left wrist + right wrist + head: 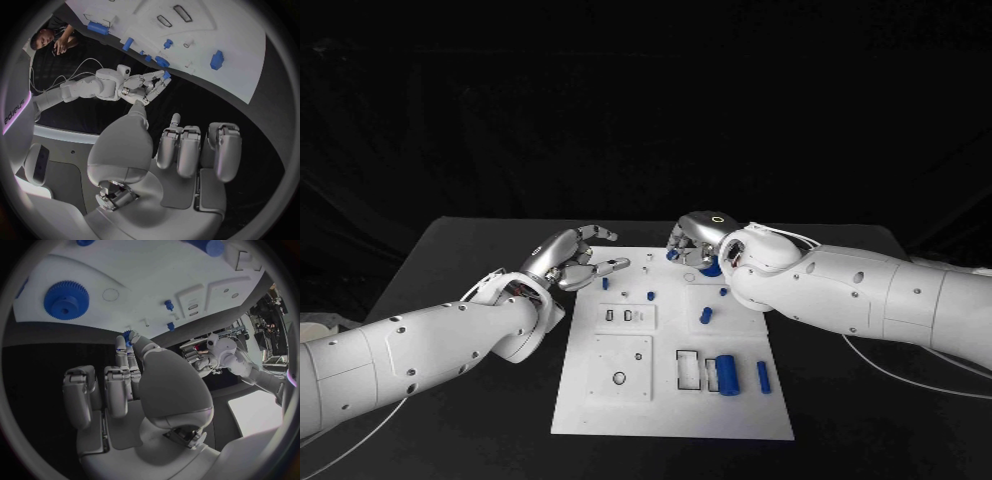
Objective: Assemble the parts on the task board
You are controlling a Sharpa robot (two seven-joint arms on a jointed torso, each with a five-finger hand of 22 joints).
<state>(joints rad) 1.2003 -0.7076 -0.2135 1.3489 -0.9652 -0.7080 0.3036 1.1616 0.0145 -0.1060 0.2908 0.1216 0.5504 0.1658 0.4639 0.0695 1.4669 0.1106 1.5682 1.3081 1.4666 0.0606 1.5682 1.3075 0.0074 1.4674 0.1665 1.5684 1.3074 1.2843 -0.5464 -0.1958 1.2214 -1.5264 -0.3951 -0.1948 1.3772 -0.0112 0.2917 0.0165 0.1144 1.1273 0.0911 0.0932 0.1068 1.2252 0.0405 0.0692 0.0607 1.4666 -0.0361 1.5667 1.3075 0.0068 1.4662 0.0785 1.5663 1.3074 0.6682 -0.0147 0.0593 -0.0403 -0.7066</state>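
Note:
The white task board lies in the middle of the black table. My right hand hovers over the board's far edge and pinches a small blue part at its fingertips; the left wrist view shows that part too. Just beside that hand a blue gear sits on the board. My left hand hangs over the board's far left corner, fingers apart and holding nothing. A thick blue cylinder and a thin blue bar lie near the board's right edge.
Small blue pegs stand in the board's middle. Raised white blocks with slots and a round hole sit on its left half. Bare black table surrounds the board.

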